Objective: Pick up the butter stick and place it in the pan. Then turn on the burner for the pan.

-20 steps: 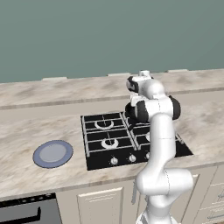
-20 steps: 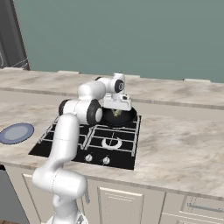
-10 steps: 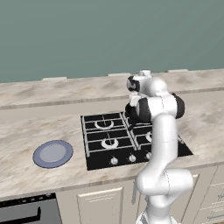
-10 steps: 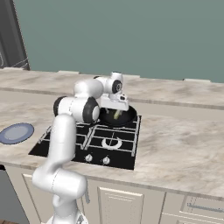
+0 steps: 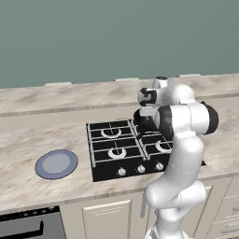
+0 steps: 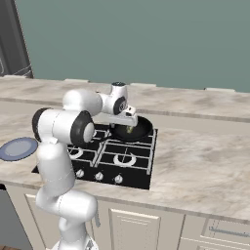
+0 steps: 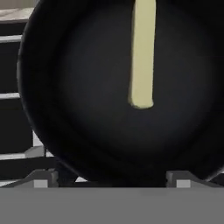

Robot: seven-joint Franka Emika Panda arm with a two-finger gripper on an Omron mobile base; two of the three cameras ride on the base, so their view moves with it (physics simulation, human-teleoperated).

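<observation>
While the fingers (image 7: 112,178) stand wide (holding nothing), butter stick (image 7: 142,57) lies lengthwise in pan (image 7: 65,87).

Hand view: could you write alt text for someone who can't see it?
A pale yellow butter stick lies inside a round black pan, seen close from above. The hand hovers over the pan's near rim, its fingertips wide apart and holding nothing.

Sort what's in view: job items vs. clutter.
Job: butter stick, lying in the pan; stove knobs; open gripper above the pan.
Lying about: blue-grey plate on the counter beside the stove.
</observation>
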